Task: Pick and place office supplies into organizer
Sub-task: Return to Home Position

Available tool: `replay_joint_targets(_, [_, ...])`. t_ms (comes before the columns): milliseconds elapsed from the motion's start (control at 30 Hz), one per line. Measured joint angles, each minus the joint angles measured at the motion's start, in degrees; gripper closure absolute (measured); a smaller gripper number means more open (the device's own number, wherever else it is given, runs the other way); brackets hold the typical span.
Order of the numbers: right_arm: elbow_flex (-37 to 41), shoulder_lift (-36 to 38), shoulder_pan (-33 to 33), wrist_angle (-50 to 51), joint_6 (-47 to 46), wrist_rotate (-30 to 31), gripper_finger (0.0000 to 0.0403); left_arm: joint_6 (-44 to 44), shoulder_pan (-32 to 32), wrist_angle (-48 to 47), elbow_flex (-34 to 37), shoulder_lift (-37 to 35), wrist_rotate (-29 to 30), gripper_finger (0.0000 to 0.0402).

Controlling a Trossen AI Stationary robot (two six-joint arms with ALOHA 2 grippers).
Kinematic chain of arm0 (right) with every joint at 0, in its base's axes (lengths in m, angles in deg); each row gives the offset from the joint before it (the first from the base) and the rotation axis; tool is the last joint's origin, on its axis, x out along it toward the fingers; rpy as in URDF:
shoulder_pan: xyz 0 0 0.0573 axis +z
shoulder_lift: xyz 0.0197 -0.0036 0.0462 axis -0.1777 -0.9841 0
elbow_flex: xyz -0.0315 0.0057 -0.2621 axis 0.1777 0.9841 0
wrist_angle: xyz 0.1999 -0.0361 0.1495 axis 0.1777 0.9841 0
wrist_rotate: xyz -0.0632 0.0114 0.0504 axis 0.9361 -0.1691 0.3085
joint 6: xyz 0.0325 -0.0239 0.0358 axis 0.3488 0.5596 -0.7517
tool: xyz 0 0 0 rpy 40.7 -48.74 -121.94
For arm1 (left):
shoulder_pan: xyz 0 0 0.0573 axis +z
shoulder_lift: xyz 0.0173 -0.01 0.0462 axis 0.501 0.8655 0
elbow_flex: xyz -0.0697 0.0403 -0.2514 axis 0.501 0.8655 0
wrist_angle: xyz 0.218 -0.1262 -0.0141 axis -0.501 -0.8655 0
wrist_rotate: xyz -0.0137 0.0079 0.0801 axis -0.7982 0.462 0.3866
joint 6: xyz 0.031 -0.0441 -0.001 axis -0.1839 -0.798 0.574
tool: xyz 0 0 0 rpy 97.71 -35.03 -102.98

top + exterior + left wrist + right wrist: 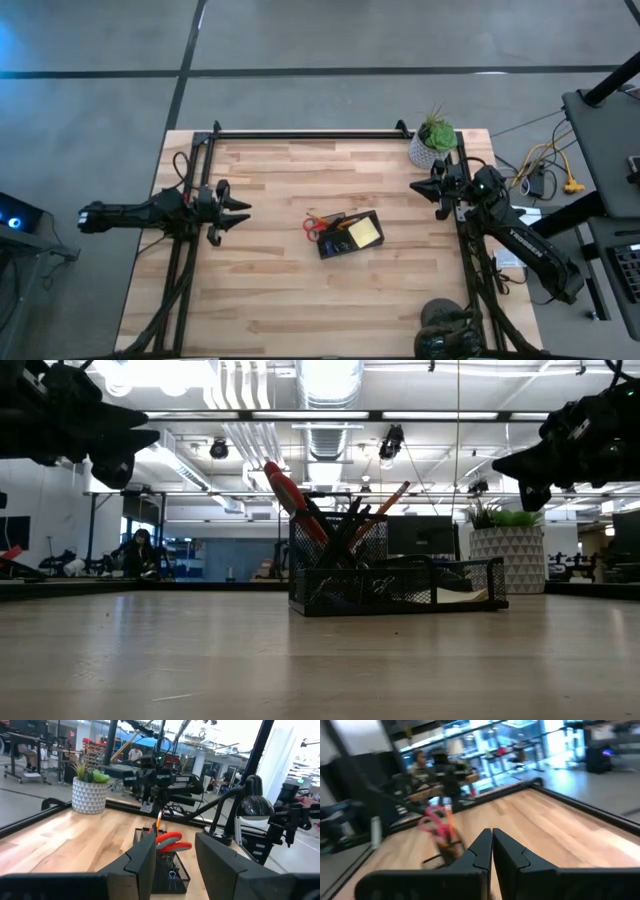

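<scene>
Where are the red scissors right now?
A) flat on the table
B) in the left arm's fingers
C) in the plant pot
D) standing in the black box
D: the scissors stand handles-up in the box, with the left arm and right arm off at the table's sides.

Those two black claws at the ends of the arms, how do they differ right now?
The left gripper has its fingers open with a clear gap between them, while the right gripper has its fingers pressed shut. The left gripper sits at the left edge of the table, pointing toward the organizer. The right gripper sits at the right edge, beside the potted plant. Both are empty, hang above the table and are apart from the organizer.
</scene>
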Motion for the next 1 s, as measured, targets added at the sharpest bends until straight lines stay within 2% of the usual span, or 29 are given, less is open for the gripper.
replay_joint_targets(300, [0.0, 7.9, 15.6, 0.2, 0.0, 1.6, 0.0394, 0.0, 0.0, -0.1, 0.2, 0.4, 0.0, 0.0279])
replay_joint_targets(667, [-0.2, 7.9, 41.2, 0.6, 0.3, 2.4, 0.0394, 0.0, 0.0, -0.1, 0.3, 0.7, 0.0, 0.0278])
replay_joint_targets(733, [-0.2, 7.9, 46.8, 2.9, 0.3, 7.8, 0.0394, 0.0, 0.0, 0.0, 0.3, 0.5, 0.0, 0.0278])
replay_joint_targets(767, [-0.2, 7.9, 50.0, 4.3, 0.2, 13.0, 0.0394, 0.0, 0.0, 0.0, 0.3, 0.5, 0.0, 0.0278])
replay_joint_targets(867, [-0.2, 7.9, 59.2, 7.8, 0.0, 35.8, 0.0394, 0.0, 0.0, 0.0, 0.3, 0.7, 0.0, 0.0278])
replay_joint_targets(900, [-0.1, 7.9, 61.3, 7.8, 0.1, 41.0, 0.0394, 0.0, 0.0, 0.0, 0.3, 0.7, 0.0, 0.0278])
replay_joint_targets(933, [-0.1, 8.0, 62.7, 7.2, 0.2, 44.1, 0.0394, 0.0, 0.0, 0.0, 0.3, 0.7, 0.0, 0.0278])
replay_joint_targets(1000, [-0.1, 8.0, 63.5, 4.3, 0.6, 43.1, 0.0394, 0.0, 0.0, -0.1, 0.3, 0.7, 0.0, 0.0278])
